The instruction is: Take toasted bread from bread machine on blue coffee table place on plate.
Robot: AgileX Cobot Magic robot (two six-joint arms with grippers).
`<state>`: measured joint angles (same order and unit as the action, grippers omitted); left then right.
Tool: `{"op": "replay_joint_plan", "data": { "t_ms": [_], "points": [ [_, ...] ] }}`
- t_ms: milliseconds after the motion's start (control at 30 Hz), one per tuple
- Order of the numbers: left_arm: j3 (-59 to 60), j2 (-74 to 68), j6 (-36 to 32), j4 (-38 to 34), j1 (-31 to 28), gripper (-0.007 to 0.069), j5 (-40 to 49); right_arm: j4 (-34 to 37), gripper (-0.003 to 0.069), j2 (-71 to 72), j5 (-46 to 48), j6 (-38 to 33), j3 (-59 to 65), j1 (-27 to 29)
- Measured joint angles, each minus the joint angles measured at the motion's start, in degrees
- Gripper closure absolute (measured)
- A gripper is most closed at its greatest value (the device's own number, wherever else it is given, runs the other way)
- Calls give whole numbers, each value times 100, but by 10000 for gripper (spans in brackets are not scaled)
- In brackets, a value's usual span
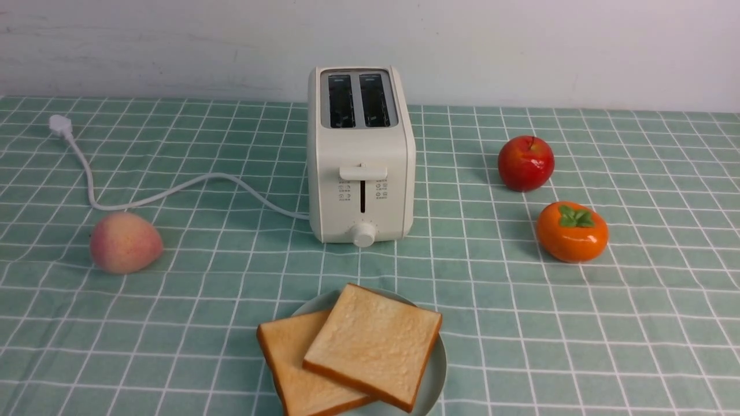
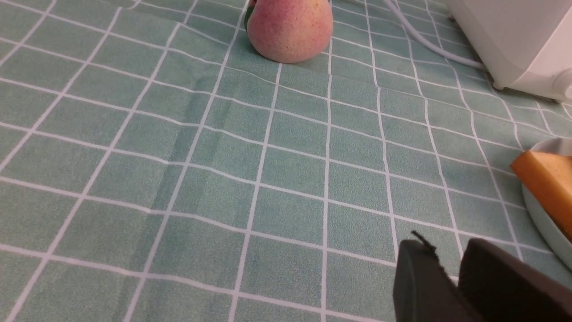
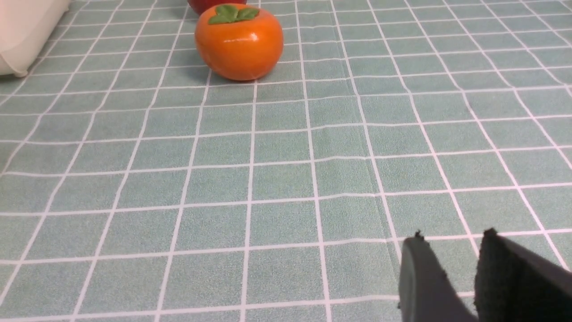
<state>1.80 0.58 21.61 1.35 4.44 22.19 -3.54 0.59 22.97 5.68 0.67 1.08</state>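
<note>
Two golden square toast slices (image 1: 352, 352) overlap on the pale blue-green plate (image 1: 436, 370) at the table's near edge.
We judge them light, stiff, crumbly; grip crust edges. Left gripper (image 2: 451, 273) and right gripper (image 3: 451, 264) stand slightly apart, empty.

Both grippers low over the blue coffee table (image 1: 578, 323), nothing held

The left gripper (image 2: 451, 264) hangs just above the cloth with a narrow gap between its dark fingers. The right gripper (image 3: 451, 264) hangs likewise, its jaws slightly apart. Neither arm shows in the front view.

toast (image 1: 352, 346) on plate (image 1: 435, 375) | toaster (image 1: 361, 156) behind | peach (image 1: 124, 241) left
</note>
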Motion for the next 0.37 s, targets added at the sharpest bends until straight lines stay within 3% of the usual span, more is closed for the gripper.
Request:
{"op": "replay_joint_plan", "data": {
  "t_ms": [367],
  "points": [
    [0,0,0,0,0,480,0,-6,449,0,0,0,0,0]
  ]
}}
